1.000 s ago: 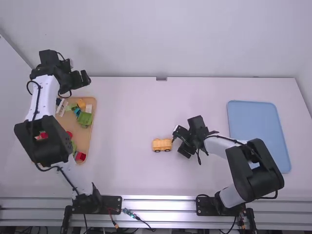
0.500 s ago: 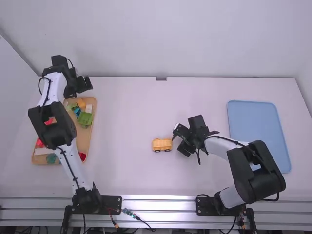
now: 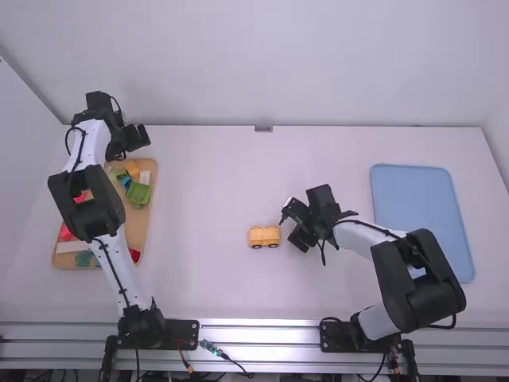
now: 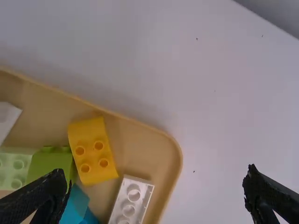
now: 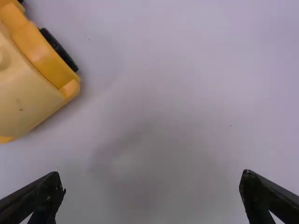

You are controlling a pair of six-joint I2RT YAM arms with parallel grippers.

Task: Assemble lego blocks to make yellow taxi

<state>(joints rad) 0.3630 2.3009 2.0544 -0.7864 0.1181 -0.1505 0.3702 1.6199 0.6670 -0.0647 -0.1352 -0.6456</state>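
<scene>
On the middle of the table stands a yellow wheeled car body (image 3: 264, 236), with my right gripper (image 3: 291, 226) just to its right. In the right wrist view the right gripper (image 5: 152, 179) is open with bare table between its fingers, and the yellow car body (image 5: 32, 79) stands apart from it. Over the far end of the block tray is my left gripper (image 3: 143, 137). In the left wrist view that left gripper (image 4: 156, 179) is open and holds nothing; beyond its fingers a yellow-orange block (image 4: 92, 151) lies in the tray.
The tan tray (image 3: 149, 215) on the left holds green, blue, white and red blocks, partly under the left arm. A blue tray (image 3: 421, 207) lies at the right, partly behind the right arm.
The left arm has swung slightly right and down, mostly in the first half second, uncovering more of the tray's near end. The right arm is nearly unchanged; the car body has not moved.
</scene>
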